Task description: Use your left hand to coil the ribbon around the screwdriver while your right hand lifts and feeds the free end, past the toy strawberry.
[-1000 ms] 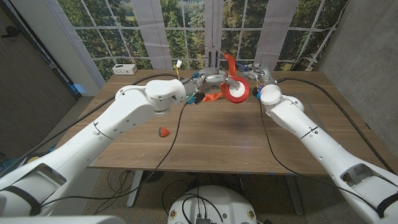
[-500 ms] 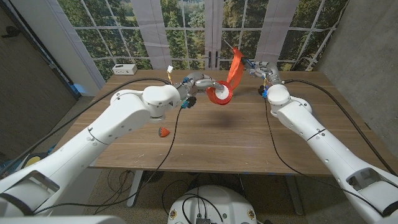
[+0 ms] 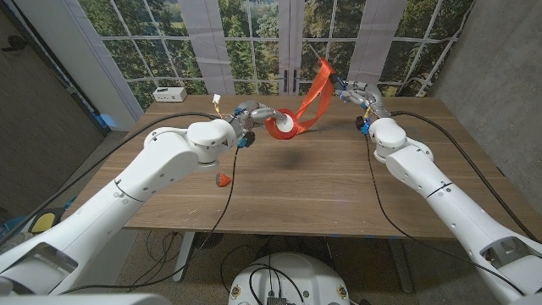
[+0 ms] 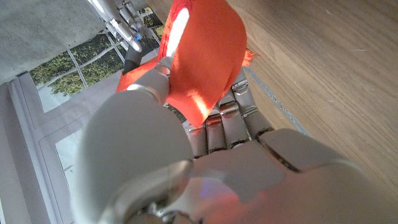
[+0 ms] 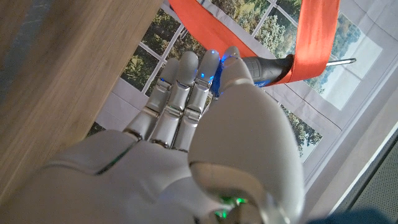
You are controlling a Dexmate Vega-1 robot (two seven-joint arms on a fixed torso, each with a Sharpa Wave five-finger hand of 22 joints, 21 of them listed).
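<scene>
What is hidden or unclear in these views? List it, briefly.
1. Left wrist view: the ribbon roll covers the fingertips of the left hand, so its grip is hidden.
2. Right wrist view: the right hand hides most of the handle of the screwdriver.
3. Head view: the toy strawberry is too small for detail.

A wooden table [image 3: 339,199] stands before tall paned windows [image 3: 254,38] showing green trees.

White box [image 3: 170,93] on wooden table's [image 3: 305,191] far-left corner.
</scene>
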